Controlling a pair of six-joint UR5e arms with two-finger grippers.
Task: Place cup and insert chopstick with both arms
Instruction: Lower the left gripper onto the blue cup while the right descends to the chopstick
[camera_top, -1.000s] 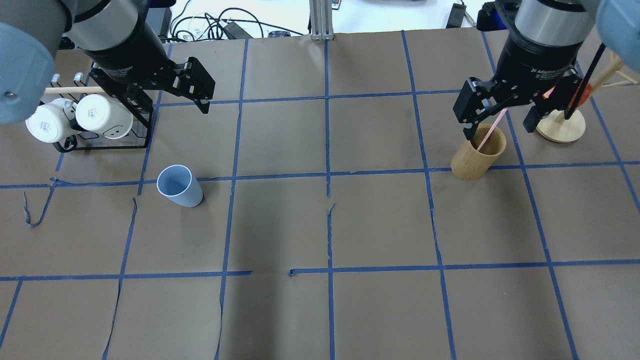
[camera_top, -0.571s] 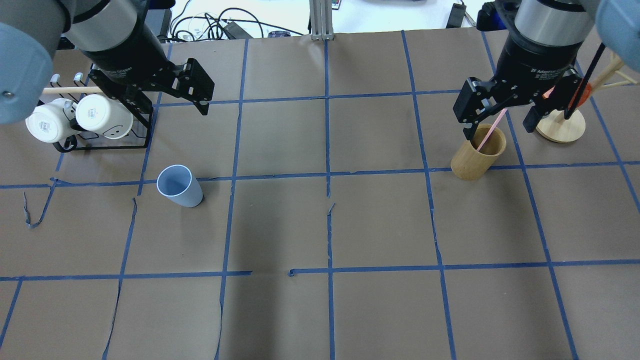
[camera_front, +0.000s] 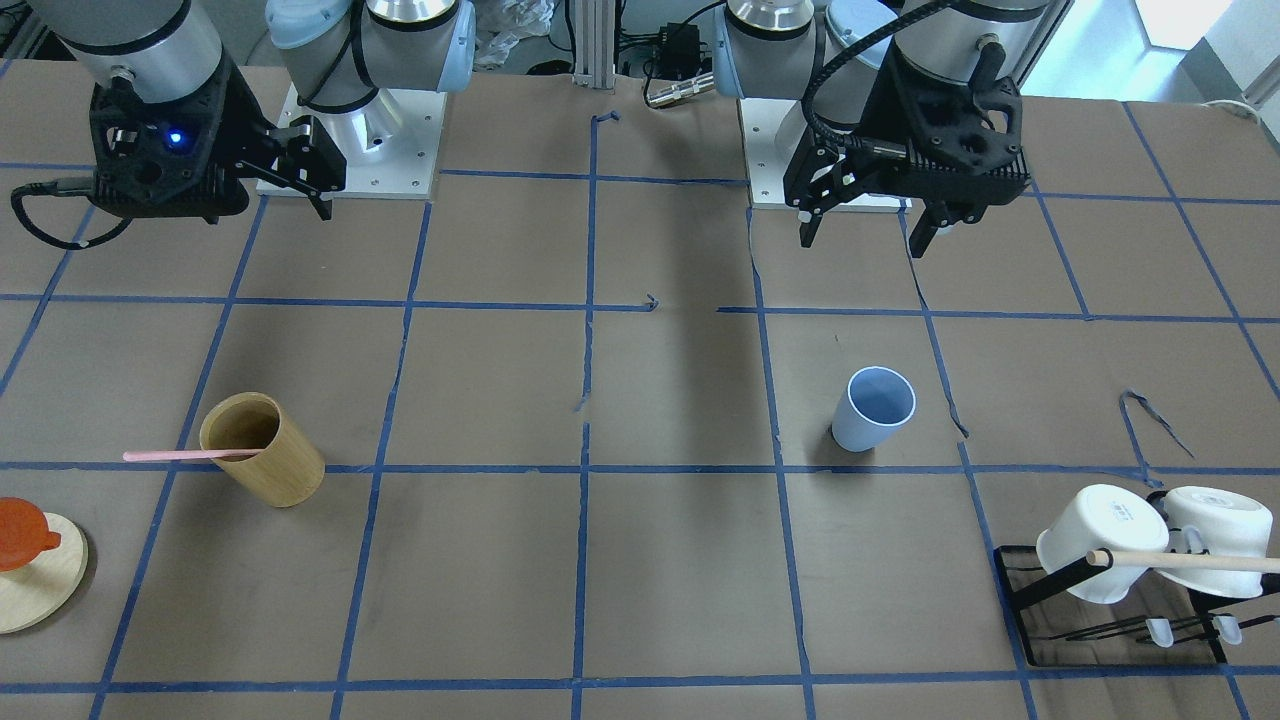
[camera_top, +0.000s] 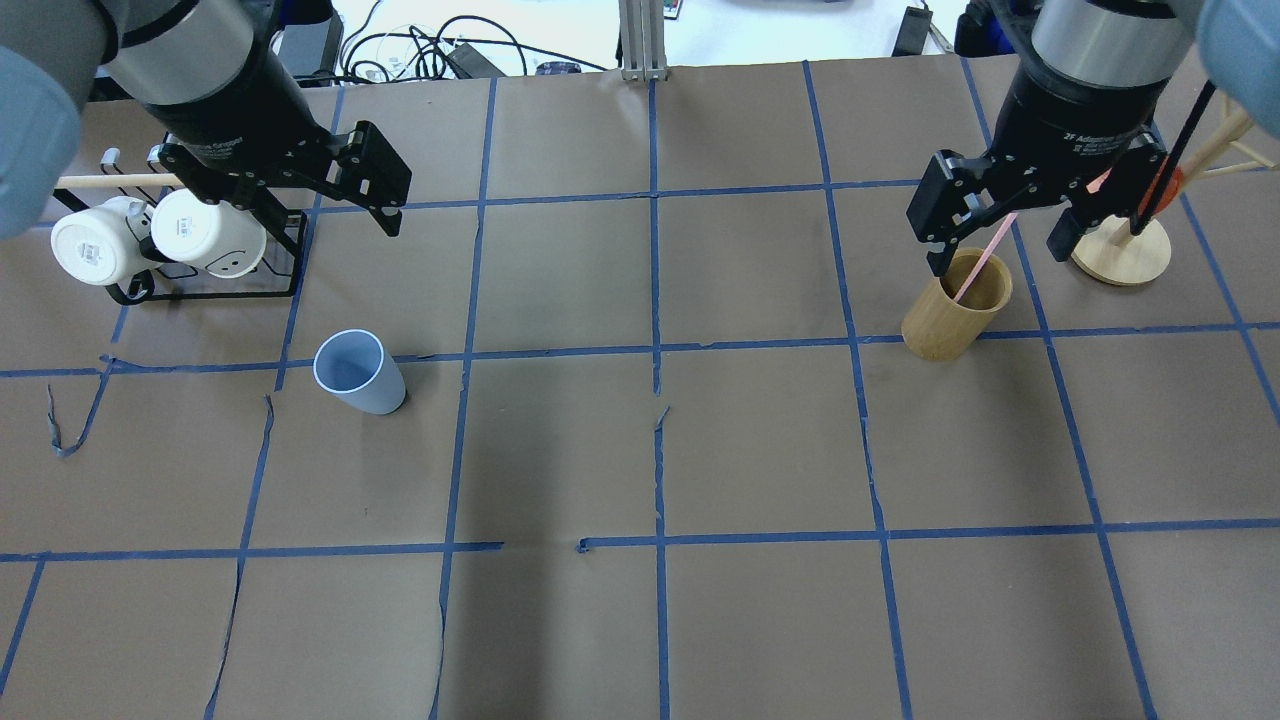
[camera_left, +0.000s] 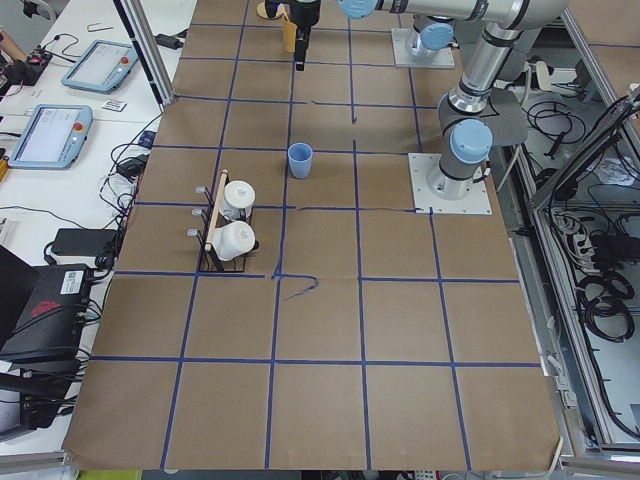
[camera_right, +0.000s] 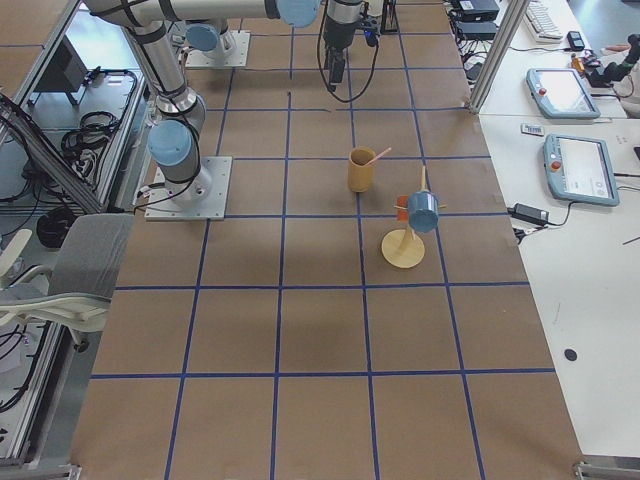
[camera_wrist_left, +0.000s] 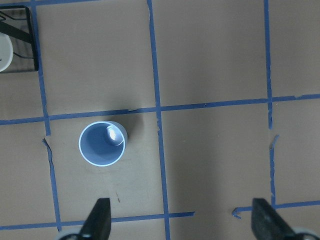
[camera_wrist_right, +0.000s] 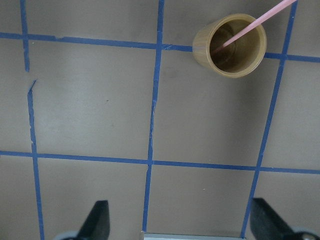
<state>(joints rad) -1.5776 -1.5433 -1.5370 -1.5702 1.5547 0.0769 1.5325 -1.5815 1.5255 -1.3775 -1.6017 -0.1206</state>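
Overhead exterior view, read with the front-facing, side and wrist views.

**Cup** (camera_top: 358, 372): light blue, upright, mouth up. It stands free on the surface (camera_top: 760, 450), just beside a blue tape line.

**Left tool** (camera_front: 862, 238): hangs above the cup and apart from it, jaws spread wide, holding nothing. In the overhead view one finger is lost against the black mug rack (camera_top: 215, 285). The left wrist view shows only the fingertips, at its bottom edge.

**Right tool** (camera_top: 998, 258): well apart from the cup, toward the robot's right. Its jaws are likewise wide and empty, and it hangs nearer the robot than the wooden holder (camera_top: 945, 322).

**Chopstick** (camera_top: 982, 262): pale pink, leaning in that holder.
- Its lower end is hidden inside the holder.
- Its upper end runs under the right tool in the overhead view.
- The front-facing view shows it jutting past the rim.

**Mug rack**: carries white mugs (camera_top: 205, 232) and a wooden dowel (camera_top: 110, 181). It stands near the cup, to the robot's left and farther from the robot. The dowel runs off the frame edge in the front-facing view.

**Round wooden stand** (camera_top: 1120, 255): beyond the holder from the cup, partly covered by the right arm. It is cropped at the front-facing view's edge.

**Open room**: bare brown surface surrounds the cup, with the widest stretch between cup and holder. The surface's edges lie well away from the cup.
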